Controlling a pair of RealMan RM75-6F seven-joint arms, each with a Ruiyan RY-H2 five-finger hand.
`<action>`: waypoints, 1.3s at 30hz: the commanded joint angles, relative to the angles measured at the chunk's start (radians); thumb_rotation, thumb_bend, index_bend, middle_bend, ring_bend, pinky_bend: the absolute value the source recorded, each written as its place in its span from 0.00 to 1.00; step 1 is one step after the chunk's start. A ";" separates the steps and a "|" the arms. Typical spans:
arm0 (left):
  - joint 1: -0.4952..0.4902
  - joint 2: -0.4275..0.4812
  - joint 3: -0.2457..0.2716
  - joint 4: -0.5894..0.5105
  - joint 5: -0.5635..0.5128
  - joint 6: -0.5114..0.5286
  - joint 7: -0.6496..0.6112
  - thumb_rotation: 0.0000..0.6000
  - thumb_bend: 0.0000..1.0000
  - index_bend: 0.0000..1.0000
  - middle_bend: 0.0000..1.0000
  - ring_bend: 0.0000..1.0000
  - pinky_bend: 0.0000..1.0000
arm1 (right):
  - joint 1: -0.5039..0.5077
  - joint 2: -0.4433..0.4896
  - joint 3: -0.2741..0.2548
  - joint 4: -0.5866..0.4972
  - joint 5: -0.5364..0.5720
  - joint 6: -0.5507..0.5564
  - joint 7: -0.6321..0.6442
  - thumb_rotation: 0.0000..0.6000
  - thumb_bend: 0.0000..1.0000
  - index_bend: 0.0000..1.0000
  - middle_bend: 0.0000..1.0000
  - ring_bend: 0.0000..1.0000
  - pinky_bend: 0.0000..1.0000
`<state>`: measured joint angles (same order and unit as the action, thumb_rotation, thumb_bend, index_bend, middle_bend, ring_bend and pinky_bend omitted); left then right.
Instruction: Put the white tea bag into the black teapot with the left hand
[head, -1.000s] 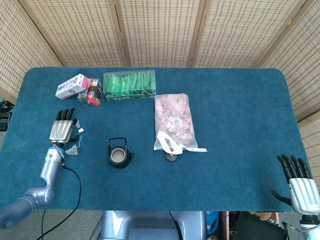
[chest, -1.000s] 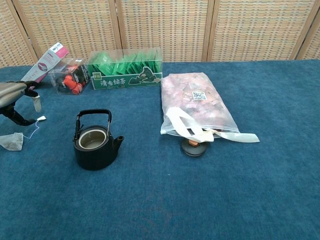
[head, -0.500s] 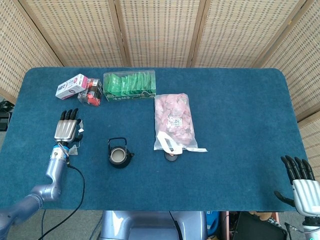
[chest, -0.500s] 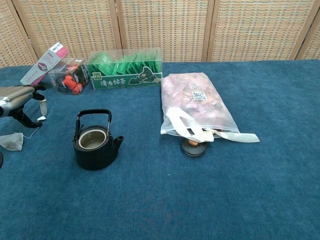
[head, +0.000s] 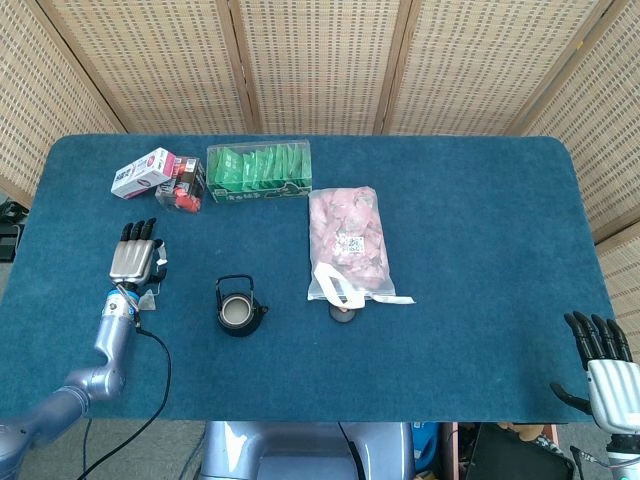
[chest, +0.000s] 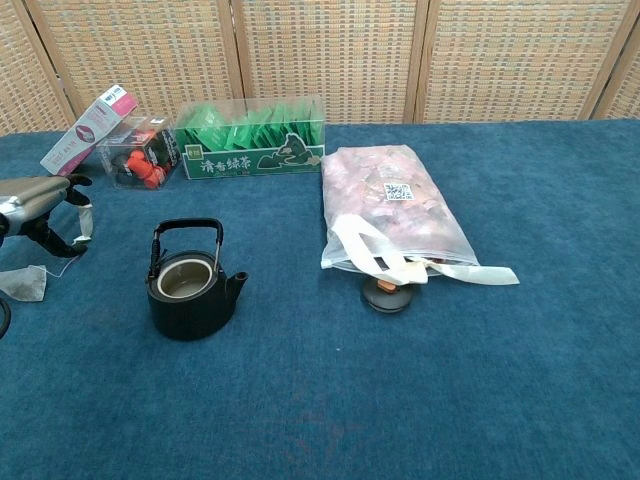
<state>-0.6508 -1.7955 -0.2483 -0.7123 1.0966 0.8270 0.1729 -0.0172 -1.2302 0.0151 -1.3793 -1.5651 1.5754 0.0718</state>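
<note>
The left hand (chest: 40, 205) is positioned at the 9 o'clock side of the black teapot (chest: 190, 282), well apart from it, with its thumb and a finger pinched on the paper tag of the white tea bag (chest: 22, 284). The string runs down from the tag to the bag, which hangs or rests low at the table (head: 450, 200) surface; contact cannot be confirmed. Holding by the tag probably lets the bag swing freely beneath the hand for lowering into the pot. The teapot is upright, lid off, handle raised, mouth open to receive the bag. Its lid (chest: 388, 296) lies at 3 o'clock of the pot, touching the plastic bag of pink packets (chest: 390, 205). The right hand (head: 604, 370) is parked at the near right table edge, fingers apart, holding nothing.
</note>
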 joint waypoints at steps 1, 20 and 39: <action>0.001 0.000 0.000 0.000 -0.001 0.000 0.001 1.00 0.32 0.53 0.04 0.00 0.00 | 0.000 0.000 0.000 0.000 0.000 0.000 0.000 1.00 0.10 0.03 0.15 0.00 0.00; 0.011 0.006 -0.001 -0.008 -0.019 -0.007 0.012 1.00 0.45 0.63 0.06 0.00 0.00 | -0.003 -0.002 0.002 0.004 0.000 0.001 0.003 1.00 0.10 0.03 0.15 0.00 0.00; 0.059 0.135 0.018 -0.230 0.105 0.177 -0.077 1.00 0.48 0.64 0.07 0.00 0.00 | -0.005 -0.007 0.003 0.015 -0.009 0.011 0.016 1.00 0.10 0.03 0.15 0.00 0.00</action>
<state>-0.6058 -1.6961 -0.2368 -0.8888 1.1702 0.9624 0.1130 -0.0221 -1.2367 0.0181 -1.3649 -1.5734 1.5862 0.0875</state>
